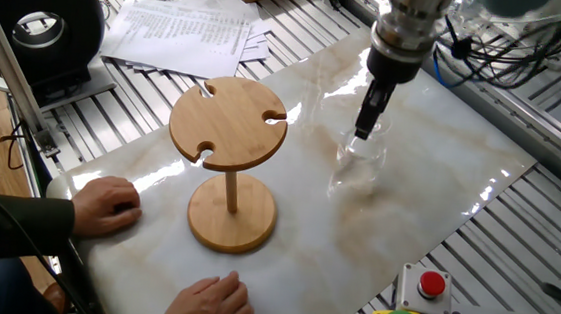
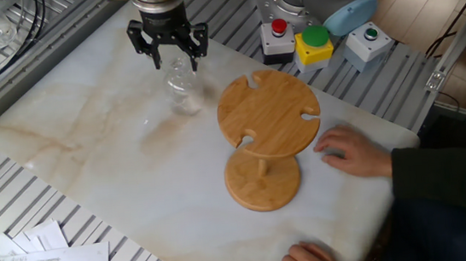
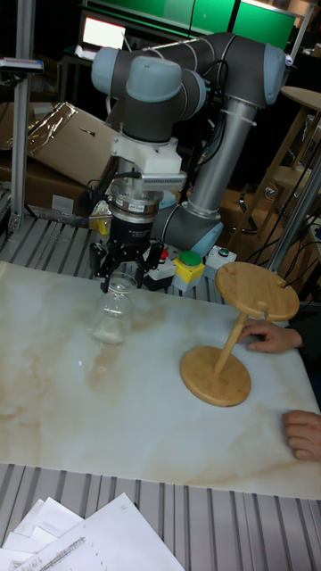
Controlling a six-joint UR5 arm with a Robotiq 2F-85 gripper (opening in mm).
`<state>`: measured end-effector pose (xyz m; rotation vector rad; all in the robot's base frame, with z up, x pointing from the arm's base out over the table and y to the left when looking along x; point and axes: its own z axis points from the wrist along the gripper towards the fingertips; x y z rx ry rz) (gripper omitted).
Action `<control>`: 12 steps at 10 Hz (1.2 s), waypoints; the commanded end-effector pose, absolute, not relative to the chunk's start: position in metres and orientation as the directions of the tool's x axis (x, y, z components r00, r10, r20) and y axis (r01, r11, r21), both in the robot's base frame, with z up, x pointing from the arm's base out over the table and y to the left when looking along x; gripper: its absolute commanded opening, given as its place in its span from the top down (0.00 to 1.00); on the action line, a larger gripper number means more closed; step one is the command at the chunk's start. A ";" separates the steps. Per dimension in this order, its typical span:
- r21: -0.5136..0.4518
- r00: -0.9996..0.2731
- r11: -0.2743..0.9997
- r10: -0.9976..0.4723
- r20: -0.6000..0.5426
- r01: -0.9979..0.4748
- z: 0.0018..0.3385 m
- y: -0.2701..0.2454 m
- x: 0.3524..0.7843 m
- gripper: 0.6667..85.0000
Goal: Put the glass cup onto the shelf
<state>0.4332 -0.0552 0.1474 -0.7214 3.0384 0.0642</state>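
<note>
Glass cup (image 3: 113,314): upside down, stem between the fingers.
Gripper (image 3: 119,284): closed on the stem.
Shelf (image 3: 239,332): well apart.

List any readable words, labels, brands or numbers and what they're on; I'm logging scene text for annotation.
None can be read.
Printed sheets: lines of print, too small and blurred to read.
Red button box, green button: no legible label.
Glass cup, bamboo shelf: no markings.
</note>
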 end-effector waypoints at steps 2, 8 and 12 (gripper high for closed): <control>-0.008 -0.844 0.844 -0.537 0.022 -0.537 0.225 -0.046 0.454 1.00; -0.189 -0.705 0.690 -0.709 0.013 -0.698 0.291 0.002 0.514 1.00; -0.304 -0.593 0.577 -0.804 -0.047 -0.758 0.298 0.034 0.571 1.00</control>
